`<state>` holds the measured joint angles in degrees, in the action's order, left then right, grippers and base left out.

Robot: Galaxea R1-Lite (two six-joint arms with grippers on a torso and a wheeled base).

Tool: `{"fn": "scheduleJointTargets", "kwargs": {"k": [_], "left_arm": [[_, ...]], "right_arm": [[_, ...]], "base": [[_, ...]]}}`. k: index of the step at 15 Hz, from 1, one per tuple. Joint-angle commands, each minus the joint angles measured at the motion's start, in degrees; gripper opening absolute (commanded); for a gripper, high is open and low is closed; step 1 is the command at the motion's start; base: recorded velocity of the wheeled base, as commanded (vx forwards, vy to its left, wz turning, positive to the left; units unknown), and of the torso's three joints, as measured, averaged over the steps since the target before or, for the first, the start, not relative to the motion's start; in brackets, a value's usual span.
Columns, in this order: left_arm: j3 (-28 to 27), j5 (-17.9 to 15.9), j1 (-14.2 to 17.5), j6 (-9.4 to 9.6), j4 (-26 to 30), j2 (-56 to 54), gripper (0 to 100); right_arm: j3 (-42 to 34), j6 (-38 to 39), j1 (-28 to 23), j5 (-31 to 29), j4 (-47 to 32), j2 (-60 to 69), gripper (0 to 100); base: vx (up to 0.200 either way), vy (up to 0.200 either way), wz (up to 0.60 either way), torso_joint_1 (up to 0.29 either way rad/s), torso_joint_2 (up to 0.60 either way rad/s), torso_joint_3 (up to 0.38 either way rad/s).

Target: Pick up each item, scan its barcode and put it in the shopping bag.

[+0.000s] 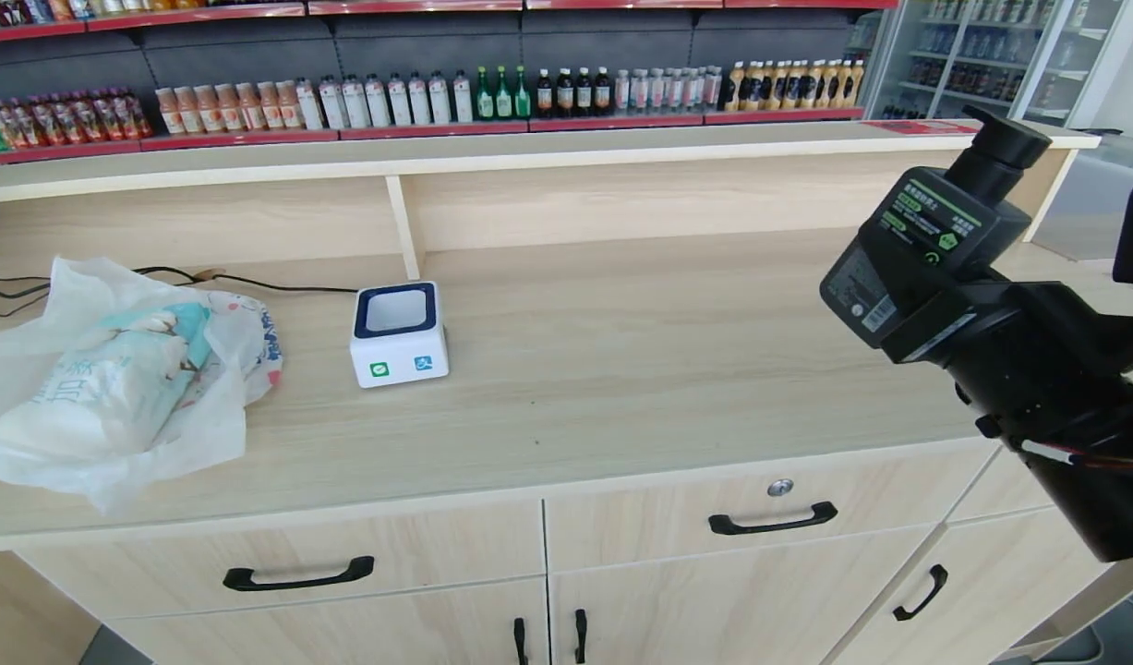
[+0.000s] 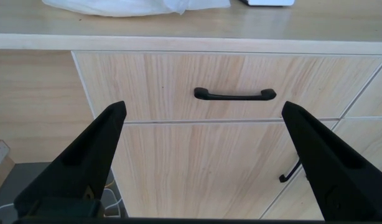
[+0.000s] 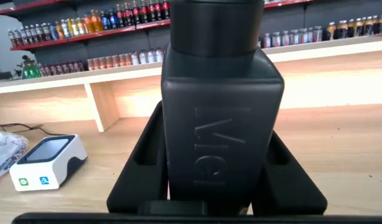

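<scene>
— Where was the right hand [image 1: 945, 319]?

— Up above the right end of the surface [image 1: 668, 369], closed around a black bottle [image 1: 926, 245]. Its fingers [image 3: 132, 180] sat on either side of the bottle's body.

— How was the bottle sitting?

— Tilted, with the cap toward the back of the surface and the right. The labelled face with its barcode was turned upward.

— And the left hand [image 2: 203, 115]?

— Open, with the two fingers spread wide and nothing between them. It hung below the front edge of the surface, facing a drawer [image 2: 228, 74] with a black handle [image 2: 234, 94].

— Where was the scanner [image 1: 398, 334]?

— On the surface left of centre, about midway between the front and back edges. It was a white box with a blue-rimmed window on top, well apart from the bottle.

— And the shopping bag [image 1: 215, 416]?

— At the left end of the surface, reaching close to the front edge. It was a thin white plastic bag, slumped, with a pale soft package [image 1: 104, 379] already inside. The scanner stood just beside it on the right, not touching.

— Anything else?

— A dark cable [image 1: 252, 280] ran along the surface behind the bag. Rows of drink bottles [image 1: 437, 97] lined the shelves beyond the back edge.
</scene>
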<state>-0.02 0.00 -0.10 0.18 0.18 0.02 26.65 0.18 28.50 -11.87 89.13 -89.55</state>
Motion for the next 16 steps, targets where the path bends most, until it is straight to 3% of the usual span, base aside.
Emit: {"fn": "scheduleJointTargets", "kwargs": {"k": [1, 3, 6, 16], "left_arm": [[0.02, 0.0, 0.01, 0.08, -0.01, -0.02, 100], [-0.06, 0.0, 0.01, 0.17, -0.01, -0.02, 100], [0.02, -0.09, -0.08, 0.43, -0.01, -0.02, 100], [0.02, -0.09, 0.01, 0.17, -0.01, -0.02, 100]], "right_arm": [[-0.98, -0.01, -0.82, 0.01, 0.08, 0.17, 0], [-1.16, -0.09, -0.82, 0.01, 0.26, 0.43, 0], [-1.86, 0.08, -0.2, -0.34, 0.35, 0.34, 0], [-3.53, 0.26, -0.11, -0.34, 0.87, 1.31, 0]], "base": [[-0.2, 0.0, 0.0, 0.007, 0.0, -0.002], [-0.2, 0.0, 0.0, 0.017, 0.01, -0.002], [0.0, 0.0, 0.0, 0.0, 0.0, 0.0], [0.0, 0.2, 0.0, 0.006, 0.0, 0.001]]}}
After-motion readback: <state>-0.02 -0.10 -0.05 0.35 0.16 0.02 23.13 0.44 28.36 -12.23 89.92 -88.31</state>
